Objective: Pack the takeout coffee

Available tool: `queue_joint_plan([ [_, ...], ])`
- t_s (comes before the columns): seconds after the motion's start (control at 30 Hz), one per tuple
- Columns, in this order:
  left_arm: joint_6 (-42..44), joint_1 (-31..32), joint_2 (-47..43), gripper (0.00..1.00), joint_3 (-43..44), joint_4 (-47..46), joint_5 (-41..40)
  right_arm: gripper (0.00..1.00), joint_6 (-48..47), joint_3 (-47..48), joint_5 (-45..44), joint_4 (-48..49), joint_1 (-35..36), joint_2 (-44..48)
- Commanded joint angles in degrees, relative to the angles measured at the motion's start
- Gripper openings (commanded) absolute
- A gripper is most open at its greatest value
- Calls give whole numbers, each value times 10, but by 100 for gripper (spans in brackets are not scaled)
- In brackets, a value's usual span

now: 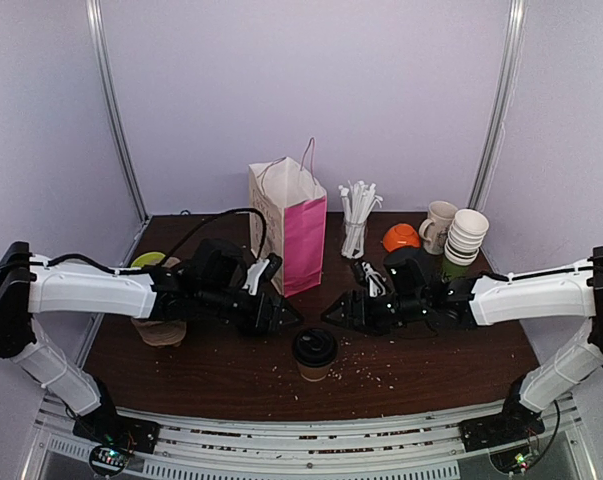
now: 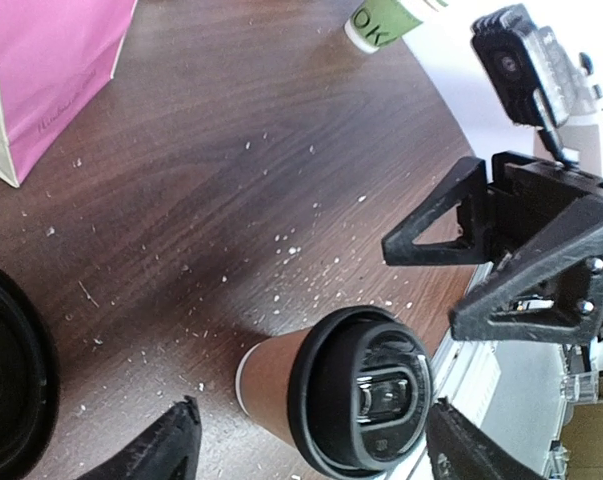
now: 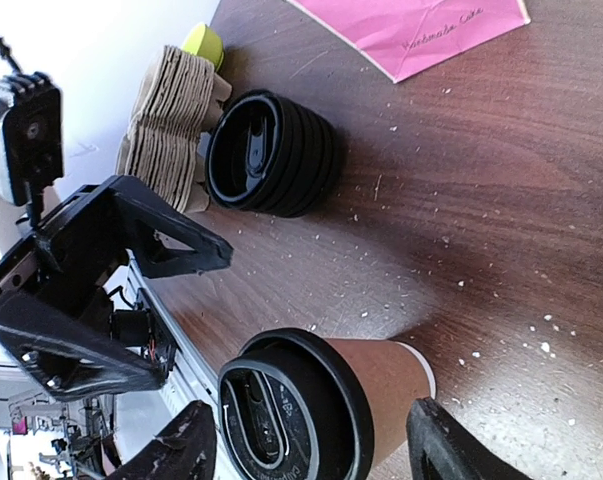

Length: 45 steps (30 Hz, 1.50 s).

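Observation:
The takeout coffee [image 1: 314, 353], a brown paper cup with a black dome lid, stands upright near the table's front edge. My left gripper [image 1: 287, 317] hovers just behind and left of it, open. My right gripper [image 1: 331, 313] is just behind and right of it, also open, its tips facing the left one. In the left wrist view the cup [image 2: 281, 385] shows between my spread fingertips [image 2: 171, 445] without touching them. The right wrist view has the cup [image 3: 381, 385] between its fingers [image 3: 441, 450], also untouched.
A pink-and-white paper bag [image 1: 293, 228] stands open at the back centre. Beside it are a glass of straws [image 1: 354, 222], an orange object [image 1: 401, 237], a beige mug [image 1: 438, 225] and stacked white cups [image 1: 466, 237]. Black lids [image 3: 271, 150] and brown cardboard pieces [image 3: 166, 110] lie at the left.

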<state>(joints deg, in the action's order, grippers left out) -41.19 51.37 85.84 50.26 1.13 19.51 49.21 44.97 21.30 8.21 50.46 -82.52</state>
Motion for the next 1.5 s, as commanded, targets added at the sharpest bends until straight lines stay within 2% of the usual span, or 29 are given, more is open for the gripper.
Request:
queue_joint_plan([
  [0.0,1,2,33,75,-2,-38,25,67,12,-17,36,41,3,-20],
  [0.27,-2,8,65,58,-19,-61,40,63,14,-40,50,43,3,-43],
  [0.57,-12,9,70,54,-52,-83,45,59,28,-94,40,63,3,-46],
  [0.67,-10,10,63,59,-47,-81,47,59,25,-96,35,55,3,-37],
  [0.83,1,10,44,85,-20,-61,47,68,5,-68,17,13,3,-1],
  [0.93,6,11,26,94,-6,-45,40,72,-21,-34,1,-36,3,20],
  [1.03,10,11,4,98,2,-34,32,75,-47,-5,-12,-85,3,34],
  [1.23,19,11,-56,98,-8,-11,-17,77,-133,86,-75,-231,23,28],
  [1.47,15,10,-166,98,-75,-10,-163,79,-213,227,-175,-369,85,-51],
])
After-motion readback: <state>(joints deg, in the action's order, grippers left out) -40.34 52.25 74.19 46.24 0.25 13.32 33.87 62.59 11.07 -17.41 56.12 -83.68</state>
